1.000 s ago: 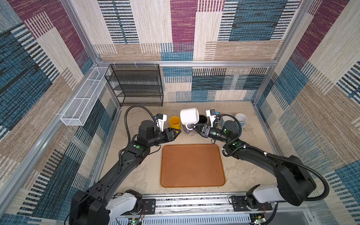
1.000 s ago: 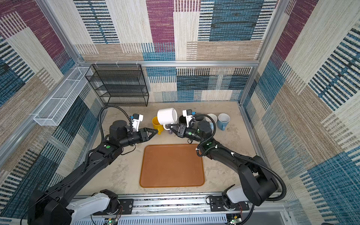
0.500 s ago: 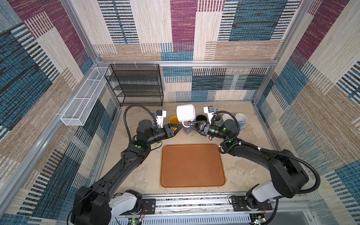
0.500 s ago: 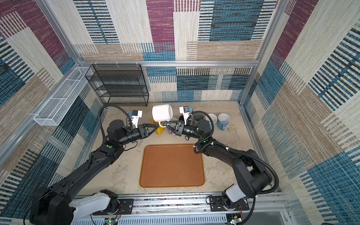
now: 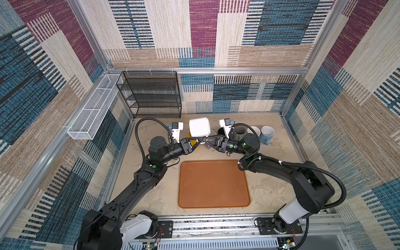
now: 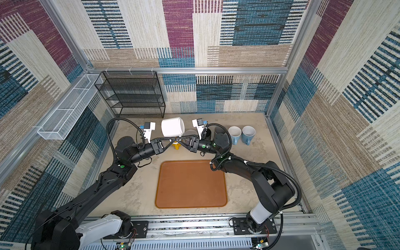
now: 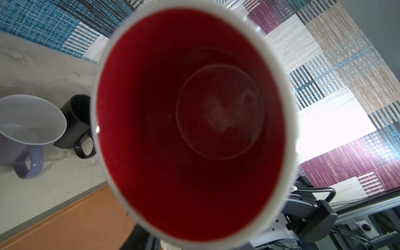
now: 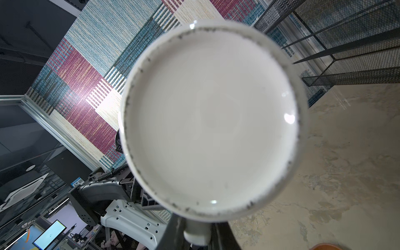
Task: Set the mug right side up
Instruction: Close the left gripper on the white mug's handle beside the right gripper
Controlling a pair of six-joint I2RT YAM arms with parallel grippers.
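A white mug (image 5: pixel 199 129) is shown smooth and glossy like glazed ceramic, its red lining (image 7: pixel 190 129) equally shiny, while the edge of its base (image 8: pixel 210 121) is left rough and dark-speckled. The tabletop (image 5: pixel 266 190) is seen matt and mottled like stone, the orange tray (image 5: pixel 213 184) smooth and dull. The walls (image 5: pixel 270 56) are covered in coarse woven cloth, and the black rack (image 5: pixel 151 95) is made of metal mesh.
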